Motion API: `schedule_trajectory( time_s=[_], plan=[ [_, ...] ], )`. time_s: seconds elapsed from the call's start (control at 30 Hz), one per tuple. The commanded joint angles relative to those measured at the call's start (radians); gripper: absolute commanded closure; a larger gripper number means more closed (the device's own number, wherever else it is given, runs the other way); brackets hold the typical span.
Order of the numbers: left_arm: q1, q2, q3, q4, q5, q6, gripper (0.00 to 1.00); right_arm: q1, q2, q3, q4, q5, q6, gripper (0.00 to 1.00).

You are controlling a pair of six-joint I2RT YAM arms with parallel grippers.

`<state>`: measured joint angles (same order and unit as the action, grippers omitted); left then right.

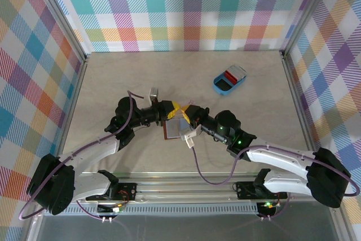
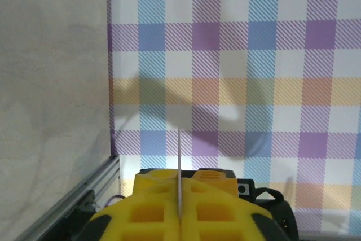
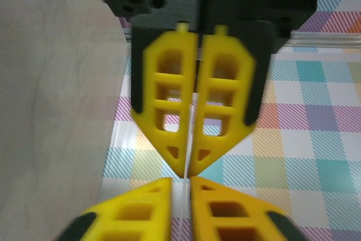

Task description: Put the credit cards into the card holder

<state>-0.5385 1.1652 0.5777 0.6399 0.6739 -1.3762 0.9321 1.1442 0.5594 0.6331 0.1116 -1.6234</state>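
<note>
Seemingly for a handover, the left pincer (image 2: 179, 183) is clamped on an edge-on card (image 2: 179, 150) while the right pincer (image 3: 181, 189) stands slightly apart around its other end.

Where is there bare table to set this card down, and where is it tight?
Free: the far-left table, between the left wall and the blue tray; also the right side nearer than the tray. Crowded: the centre, where the left pincer and right pincer meet by the card holder.
</note>
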Motion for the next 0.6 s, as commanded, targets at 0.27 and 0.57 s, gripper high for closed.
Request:
schedule_trajectory(
  time_s=[0.27, 0.57],
  plan=[
    [0.042, -0.073, 0.026, -0.068, -0.161, 0.169, 1.00, 0.026, -0.151, 0.008, -0.123, 0.055, 0.755, 0.29],
    [0.048, -0.157, 0.073, -0.265, -0.310, 0.387, 1.00, -0.009, -0.154, 0.152, -0.491, -0.165, 1.653, 0.36]
  ],
)
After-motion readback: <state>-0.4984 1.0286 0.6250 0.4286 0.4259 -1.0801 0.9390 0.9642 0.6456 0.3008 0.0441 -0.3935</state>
